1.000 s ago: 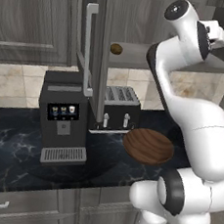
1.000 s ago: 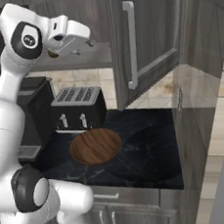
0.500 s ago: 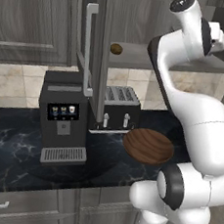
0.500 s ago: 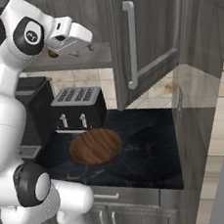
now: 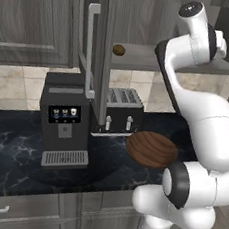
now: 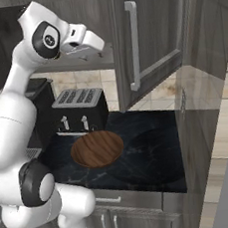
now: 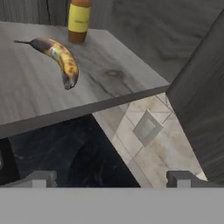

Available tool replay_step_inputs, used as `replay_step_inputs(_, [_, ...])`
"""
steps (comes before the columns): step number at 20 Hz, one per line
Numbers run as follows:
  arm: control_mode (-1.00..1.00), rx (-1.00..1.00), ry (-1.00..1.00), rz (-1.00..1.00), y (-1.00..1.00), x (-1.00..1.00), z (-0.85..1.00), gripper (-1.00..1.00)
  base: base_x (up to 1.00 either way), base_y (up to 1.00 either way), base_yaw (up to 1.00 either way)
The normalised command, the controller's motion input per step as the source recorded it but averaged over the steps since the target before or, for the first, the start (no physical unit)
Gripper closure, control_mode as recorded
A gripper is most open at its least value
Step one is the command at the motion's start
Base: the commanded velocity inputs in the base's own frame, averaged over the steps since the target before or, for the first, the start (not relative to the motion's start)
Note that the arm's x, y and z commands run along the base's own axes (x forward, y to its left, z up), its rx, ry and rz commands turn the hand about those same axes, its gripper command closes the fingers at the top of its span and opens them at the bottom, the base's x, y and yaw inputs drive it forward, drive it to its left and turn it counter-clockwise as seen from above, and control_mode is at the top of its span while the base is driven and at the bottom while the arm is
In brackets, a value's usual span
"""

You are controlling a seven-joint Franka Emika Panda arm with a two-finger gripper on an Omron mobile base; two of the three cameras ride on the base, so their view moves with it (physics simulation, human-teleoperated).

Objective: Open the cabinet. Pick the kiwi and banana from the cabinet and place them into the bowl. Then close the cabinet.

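Note:
Both doors of the cabinet stand open. The kiwi lies near the left end of its grey shelf. Further right on that shelf lies the banana, yellow with dark patches. My gripper is raised to shelf height in front of the opening. In the hand view the gripper is open and holds nothing, short of the shelf's front edge, with the banana ahead to the upper left. The wooden bowl sits on the black counter below, in front of the toaster.
An amber bottle with a yellow label stands behind the banana. The open right door hangs close beside my hand; the open left door's handle juts forward. A toaster and coffee machine stand on the counter.
My hand has shifted slightly right and closer to the shelf. The jaws stay open; fruit, bowl and doors have not moved.

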Motion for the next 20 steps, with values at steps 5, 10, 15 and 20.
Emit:
replay_step_inputs(5, [-1.00,0.22,-0.09,0.00,-0.48,0.05,-0.02,-1.00,0.00,0.00,0.00])
replay_step_inputs(10, [-1.00,0.19,-0.01,0.00,-0.26,0.08,0.00,-1.00,0.00,0.00,0.00])
replay_step_inputs(15, [-1.00,0.16,-0.03,0.00,-0.09,0.17,0.00,-1.00,0.00,0.00,0.00])
replay_step_inputs(20, [-1.00,0.02,-0.11,0.00,0.00,0.42,0.00,-1.00,0.00,0.00,0.00])
